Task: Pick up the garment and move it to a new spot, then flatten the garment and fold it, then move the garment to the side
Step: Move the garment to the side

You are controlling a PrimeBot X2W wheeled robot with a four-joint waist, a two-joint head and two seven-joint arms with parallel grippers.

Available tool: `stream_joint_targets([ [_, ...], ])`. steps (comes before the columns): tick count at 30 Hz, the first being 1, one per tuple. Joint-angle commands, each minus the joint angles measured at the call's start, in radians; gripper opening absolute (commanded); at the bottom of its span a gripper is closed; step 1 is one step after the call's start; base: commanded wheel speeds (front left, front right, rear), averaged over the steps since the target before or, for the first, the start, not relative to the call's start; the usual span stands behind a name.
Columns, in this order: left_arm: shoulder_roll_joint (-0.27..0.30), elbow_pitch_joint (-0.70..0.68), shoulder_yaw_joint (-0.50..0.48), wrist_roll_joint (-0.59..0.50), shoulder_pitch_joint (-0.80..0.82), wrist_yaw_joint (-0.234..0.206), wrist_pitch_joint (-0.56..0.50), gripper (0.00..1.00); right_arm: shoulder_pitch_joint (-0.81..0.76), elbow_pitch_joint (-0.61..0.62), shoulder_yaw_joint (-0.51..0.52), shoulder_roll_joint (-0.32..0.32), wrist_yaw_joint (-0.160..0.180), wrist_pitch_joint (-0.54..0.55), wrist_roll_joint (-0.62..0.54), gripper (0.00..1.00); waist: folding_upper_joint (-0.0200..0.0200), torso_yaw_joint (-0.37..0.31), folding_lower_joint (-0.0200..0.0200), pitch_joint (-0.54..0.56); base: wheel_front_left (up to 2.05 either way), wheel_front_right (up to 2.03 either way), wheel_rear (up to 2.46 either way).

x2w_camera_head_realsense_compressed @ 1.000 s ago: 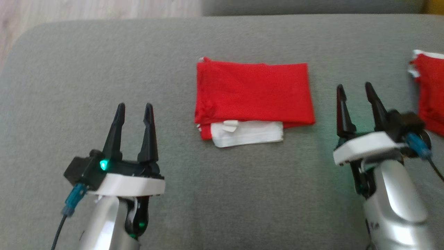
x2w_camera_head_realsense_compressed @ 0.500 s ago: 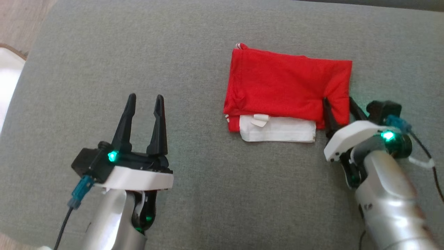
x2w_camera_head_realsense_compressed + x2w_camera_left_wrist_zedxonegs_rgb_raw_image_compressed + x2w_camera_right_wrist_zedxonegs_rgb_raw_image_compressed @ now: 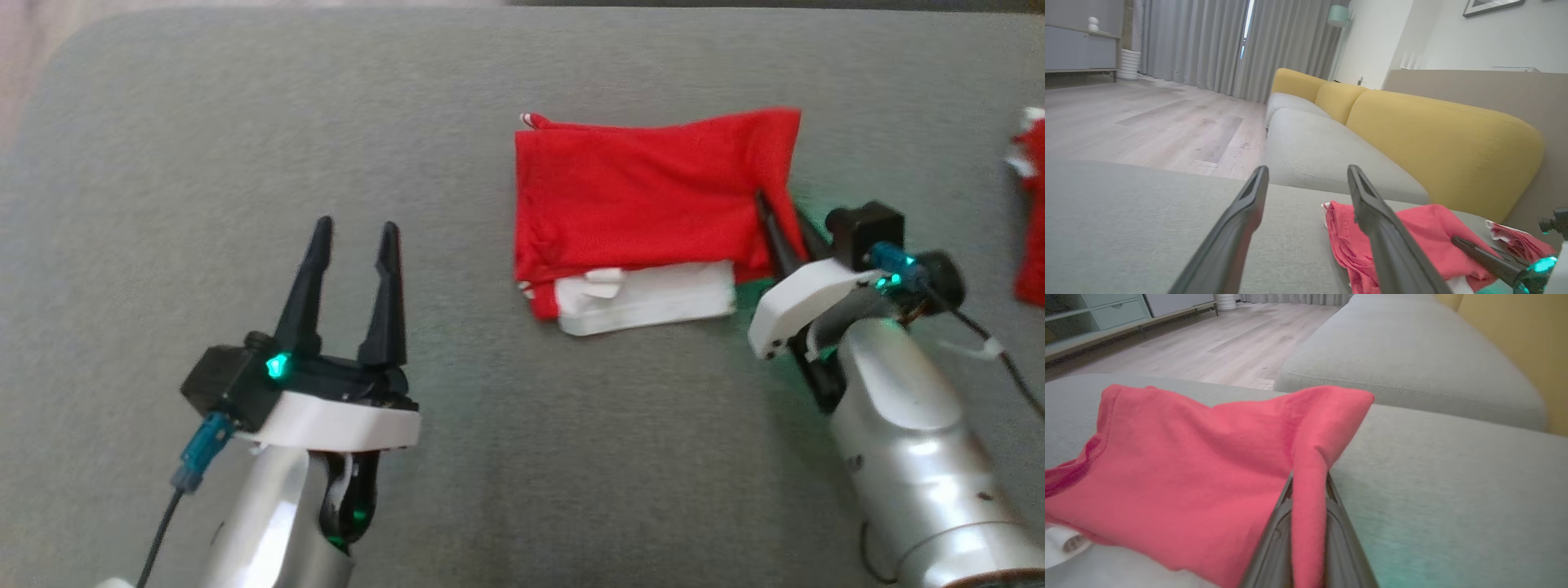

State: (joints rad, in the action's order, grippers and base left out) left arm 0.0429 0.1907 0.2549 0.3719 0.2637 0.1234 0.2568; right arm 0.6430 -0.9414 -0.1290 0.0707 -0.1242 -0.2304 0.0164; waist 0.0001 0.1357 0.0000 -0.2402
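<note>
Grey sofa cushion [image 3: 490, 457] fills the head view, with the folded red garment [image 3: 645, 204] lying at about two o'clock from its centre and a white panel [image 3: 645, 298] showing along the fold's six o'clock edge.

The right gripper [image 3: 780, 220] sits at the garment's four o'clock corner, its fingers closed tight on a raised ridge of red cloth. The left gripper [image 3: 357, 224] hangs at the garment's eight o'clock, well apart from it, fingers spread and empty.

The risk lies in how little cloth is pinched. How many layers sit between the fingers is hard to tell from the wrist view; it may be only the top one. If so, a lift or drag would likely peel that layer off and undo the fold, leaving the white part behind on the cushion.

The hold is also near a corner, so the cloth could slip out under its own weight. A second red piece [image 3: 1030, 245] waits at the three o'clock edge, and a sideways carry that way could snag or bury it.
</note>
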Motion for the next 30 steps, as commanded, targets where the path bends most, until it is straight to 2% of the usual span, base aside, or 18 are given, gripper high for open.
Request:
stream_joint_targets([
  [1, 0.007, -0.039, -0.015, -0.006, 0.033, 0.001, 0.005, 1.00, 0.033, 0.049, -0.022, 0.014, -0.007, -0.022, -0.022, 0.00, -0.0001, -0.045, 0.0000, 0.016, 0.00, 0.00, 0.00],
  [6, 0.007, -0.056, 0.025, -0.005, 0.043, 0.001, 0.005, 1.00, 0.036, 0.128, -0.058, 0.084, -0.007, -0.028, -0.054, 0.00, -0.0001, -0.125, 0.0000, 0.025, 0.00, 0.00, 0.00],
  [14, 0.007, -0.069, 0.085, -0.004, 0.068, -0.009, 0.005, 1.00, 0.065, 0.204, -0.099, 0.267, -0.007, 0.011, -0.007, 0.00, -0.0001, -0.223, 0.0000, 0.014, 0.00, 0.00, 0.00],
  [15, 0.007, -0.069, 0.085, -0.004, 0.068, -0.009, 0.005, 1.00, 0.065, 0.204, -0.099, 0.267, -0.007, 0.011, -0.007, 0.00, -0.0001, -0.223, 0.0000, 0.014, 0.00, 0.00, 0.00],
  [17, 0.007, -0.069, 0.089, -0.008, 0.073, -0.010, 0.005, 1.00, 0.071, 0.207, -0.102, 0.315, -0.007, 0.027, 0.010, 0.00, -0.0001, -0.234, 0.0000, 0.005, 0.00, 0.00, 0.00],
  [18, 0.007, -0.069, 0.089, -0.013, 0.077, -0.010, 0.005, 1.00, 0.080, 0.202, -0.097, 0.360, -0.007, 0.042, 0.027, 0.00, -0.0001, -0.241, 0.0000, -0.005, 0.00, 0.00, 0.00],
  [22, 0.007, -0.064, 0.084, -0.021, 0.087, -0.007, 0.005, 1.00, 0.100, 0.162, -0.049, 0.436, -0.007, 0.064, 0.044, 0.00, -0.0001, -0.241, 0.0000, -0.029, 0.00, 0.00, 0.00],
  [30, 0.007, -0.056, 0.075, -0.022, 0.105, -0.001, 0.005, 1.00, 0.120, 0.076, 0.047, 0.503, -0.007, 0.092, 0.008, 0.00, -0.0001, -0.209, 0.0000, -0.071, 0.00, 0.00, 0.00],
])
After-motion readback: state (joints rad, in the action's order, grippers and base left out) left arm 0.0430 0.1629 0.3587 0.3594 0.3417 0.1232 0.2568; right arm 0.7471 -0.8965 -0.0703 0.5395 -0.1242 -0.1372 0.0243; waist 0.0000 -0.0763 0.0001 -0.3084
